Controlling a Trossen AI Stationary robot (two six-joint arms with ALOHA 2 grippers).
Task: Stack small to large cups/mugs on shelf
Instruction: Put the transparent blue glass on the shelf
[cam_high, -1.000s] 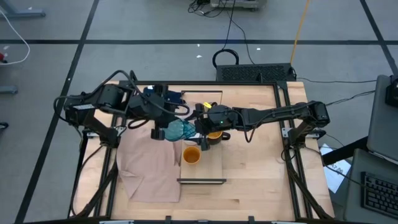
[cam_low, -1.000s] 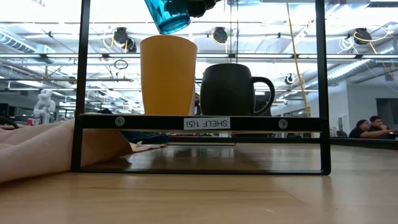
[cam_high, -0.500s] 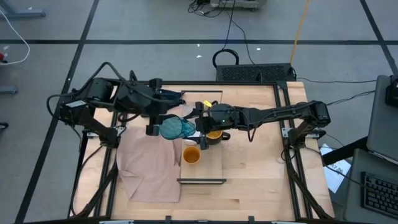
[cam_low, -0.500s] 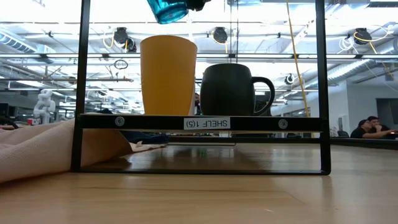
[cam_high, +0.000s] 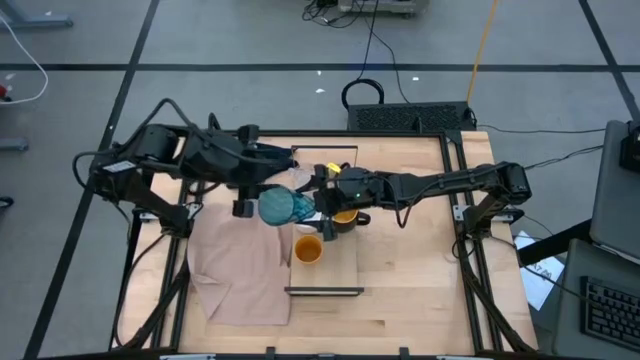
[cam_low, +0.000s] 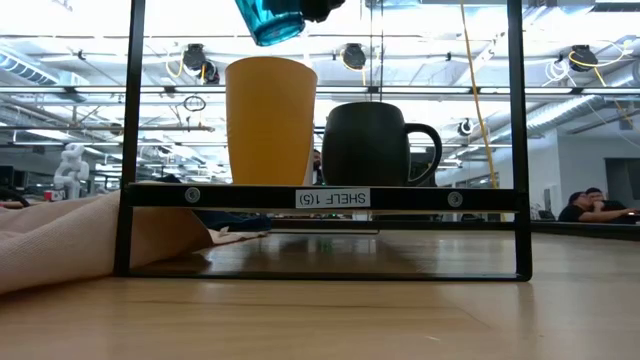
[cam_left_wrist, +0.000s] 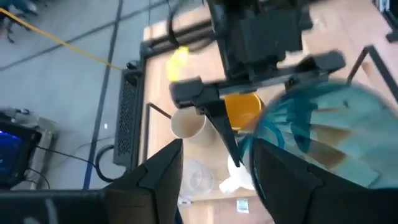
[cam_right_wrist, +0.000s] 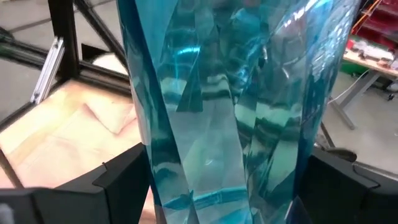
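Note:
The teal ribbed tumbler (cam_high: 280, 207) hangs above the near-left part of the shelf (cam_high: 345, 262), with my right gripper (cam_high: 316, 205) shut on it. It also shows at the top of the low view as the tumbler (cam_low: 270, 20). My left gripper (cam_high: 243, 207) stands open just left of the tumbler and apart from it. Its fingers frame the left wrist view as the left gripper (cam_left_wrist: 217, 149). A small orange cup (cam_high: 307, 249) and a black mug with an orange inside (cam_high: 345, 216) stand on the shelf plank (cam_low: 320, 197). My right gripper pinches the tumbler's ribbed wall (cam_right_wrist: 155, 180) between its two fingers (cam_right_wrist: 124, 183), one on each side. The fingers come nearly level from the table's right. The tumbler is lifted clear above the shelf and somewhat tilted.
A beige cloth (cam_high: 240, 270) lies on the table left of the shelf. A beige cup (cam_left_wrist: 188, 124), a clear glass (cam_left_wrist: 199, 180) and a white mug (cam_left_wrist: 239, 177) sit by the shelf's far end. People sit far off in the room (cam_low: 590, 205).
My left gripper has opened a little and stays just left of the tumbler. The tumbler stays in my right gripper at about the same place.

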